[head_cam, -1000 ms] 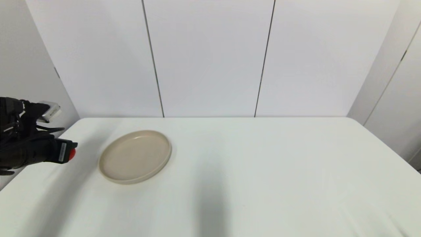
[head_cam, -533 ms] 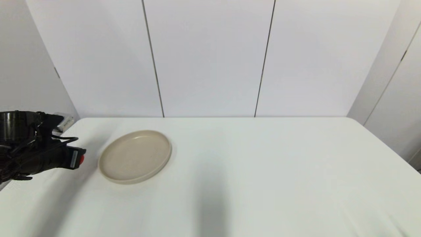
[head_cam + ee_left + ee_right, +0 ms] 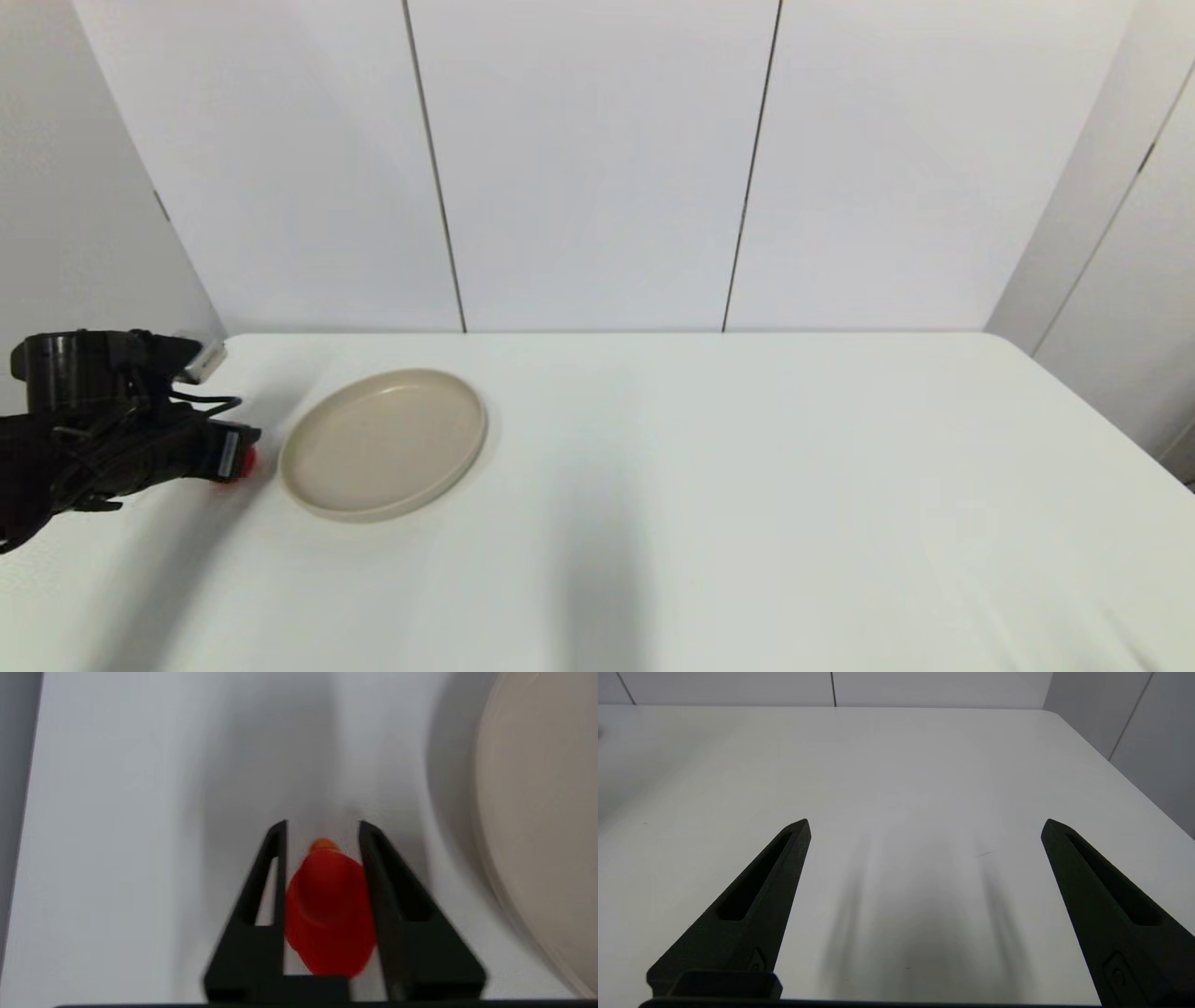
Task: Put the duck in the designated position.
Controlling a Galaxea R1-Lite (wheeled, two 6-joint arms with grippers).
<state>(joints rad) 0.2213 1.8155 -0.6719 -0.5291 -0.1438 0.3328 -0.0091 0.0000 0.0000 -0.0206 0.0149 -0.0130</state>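
Two black fingers of the left gripper (image 3: 322,826) are opening around the duck (image 3: 329,910), one close beside each flank of its rounded red body, with the orange beak poking out ahead toward the fingertips. In the head view that left gripper (image 3: 245,459) sits low over the white table (image 3: 747,485), at its left side, with the duck (image 3: 246,459) showing as a red dab just beside the rim of the beige plate (image 3: 383,443) and not touching it. Whether the duck's underside already rests on the tabletop is hard to judge from these angles; it looks close at the least.

As for handling, the duck appears small, solid and light, so its weight should give the grip no trouble. Its surface looks smooth and curved, which I would expect to be the real risk: squeezed off-centre, it could squirt forward out of the fingers. A hold across the widest part of the body seems the sensible one, better than the round head. It does not look fragile.

Off to the other side, the right gripper (image 3: 924,821) hangs idle over bare table, its fingers spread wide with nothing between them.
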